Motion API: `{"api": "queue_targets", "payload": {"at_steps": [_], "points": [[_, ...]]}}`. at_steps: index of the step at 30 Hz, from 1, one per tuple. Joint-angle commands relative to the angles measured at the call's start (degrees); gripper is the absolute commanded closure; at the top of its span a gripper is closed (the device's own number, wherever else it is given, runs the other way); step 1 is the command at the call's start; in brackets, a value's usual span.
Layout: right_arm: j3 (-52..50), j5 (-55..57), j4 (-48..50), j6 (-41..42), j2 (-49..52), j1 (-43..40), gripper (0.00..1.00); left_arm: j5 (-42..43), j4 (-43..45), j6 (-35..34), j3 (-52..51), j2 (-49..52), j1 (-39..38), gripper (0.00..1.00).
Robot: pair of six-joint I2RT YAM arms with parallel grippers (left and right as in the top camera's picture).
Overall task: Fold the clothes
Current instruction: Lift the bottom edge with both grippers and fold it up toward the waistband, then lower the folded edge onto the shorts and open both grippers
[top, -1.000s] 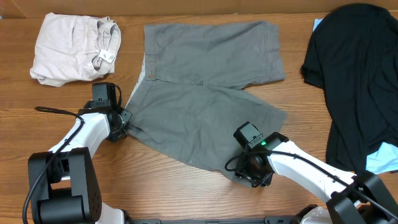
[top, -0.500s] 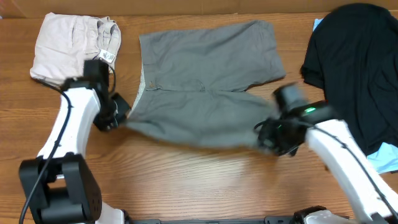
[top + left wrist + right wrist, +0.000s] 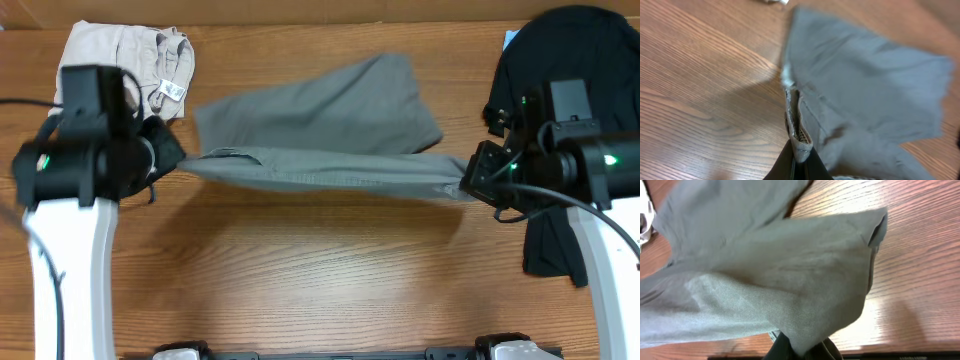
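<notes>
Cream garment (image 3: 120, 45) partly behind left arm (image 3: 78, 160), black T-shirt (image 3: 590, 55) cut by frame edge, right claw (image 3: 801, 349) pinching edge of shorts (image 3: 770, 280)

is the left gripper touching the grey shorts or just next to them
Touching. The left wrist view shows the waistband edge of the grey shorts pinched in the left gripper, with the cloth hanging from it.

Bright, even light from above. The grey shorts (image 3: 330, 170) cast a soft shadow on the table (image 3: 300, 280); the left wrist view blurs at right.
</notes>
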Motion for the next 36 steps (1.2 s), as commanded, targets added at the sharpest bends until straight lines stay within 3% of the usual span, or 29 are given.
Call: {"api": "queue_targets", "payload": {"at_steps": [1, 5, 11, 21, 29, 36], "points": [[2.2, 2.4, -1.3, -1.9, -4.2, -0.9, 0.96, -2.1, -1.7, 2.1, 1.4, -5.6, 0.6, 0.96], [2.2, 2.5, -0.3, -3.8, -6.0, -0.8, 0.96, -2.0, -4.5, 2.1, 1.3, -7.6, 0.6, 0.96], [1.8, 1.8, 8.9, -10.6, 2.1, -0.8, 0.96, -5.4, -4.4, -2.1, -5.8, -5.7, 0.7, 0.96], [1.8, -0.6, 31.0, -15.0, 26.9, -0.7, 0.96, -10.6, 14.9, -11.1, -24.7, 2.6, 0.7, 0.96], [1.8, -0.3, 45.5, -17.0, 35.7, 0.8, 0.96, -12.4, 26.8, -14.9, -26.1, 15.3, 0.7, 0.96], [1.8, -0.4, 52.5, -17.0, 40.3, 1.4, 0.96, -15.2, 32.5, -15.1, -26.1, 19.6, 0.7, 0.96]]}}
